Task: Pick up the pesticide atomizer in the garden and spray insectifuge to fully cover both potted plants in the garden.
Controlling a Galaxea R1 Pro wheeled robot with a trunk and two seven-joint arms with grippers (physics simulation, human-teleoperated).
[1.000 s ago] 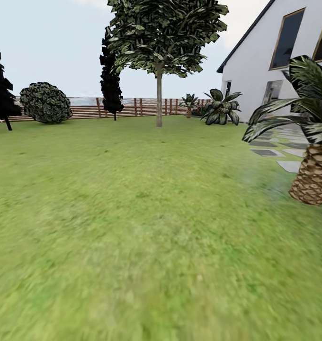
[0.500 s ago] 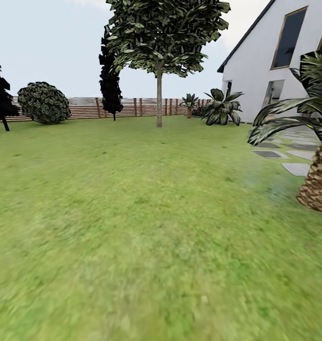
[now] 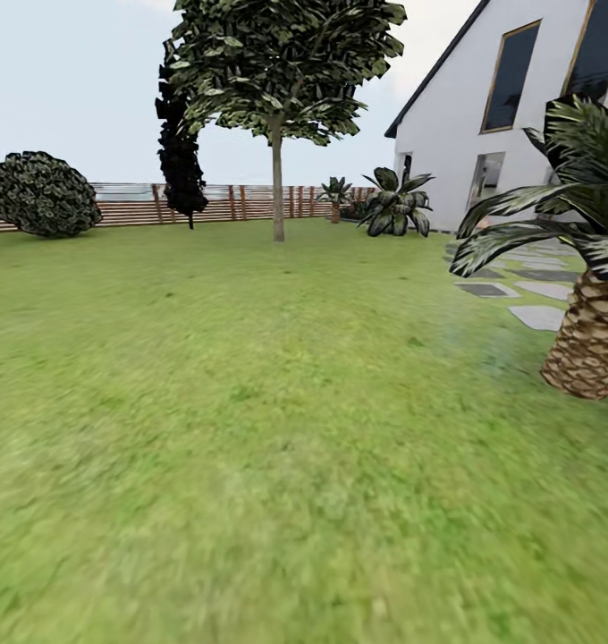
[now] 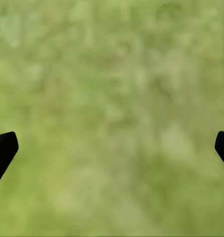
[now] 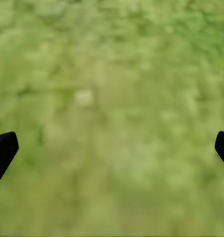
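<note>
Right, starting at the arms: my left tool (image 4: 112, 148) has its two dark fingertips spread wide apart, one at each edge of its wrist view, with nothing but blurred grass between them. The right tool (image 5: 112, 148) matches it, tips just as far apart over the same green. I judge both are carried empty and pointing down at the lawn (image 3: 250, 402) because I am in transit and there is nothing within reach to take.

Moving outward through the head view, the grass runs ahead to a slatted wooden fence (image 3: 223, 204). In front of it stand a leafy tree (image 3: 277, 116) on a thin trunk, a dark narrow tree (image 3: 179, 143) just to its left and a round bush (image 3: 40, 192) at the far left. On the right a scaly palm trunk (image 3: 590, 335) rises close by, fronds hanging over grey stepping stones (image 3: 536, 313) that lead toward the white house (image 3: 510, 116). A broad-leaved plant (image 3: 395, 204) sits near the house corner.

I cannot find the pesticide atomizer or either low potted plant from here, so I reckon the search is the step in hand; turning toward the stones and the house side seems my likeliest bet
</note>
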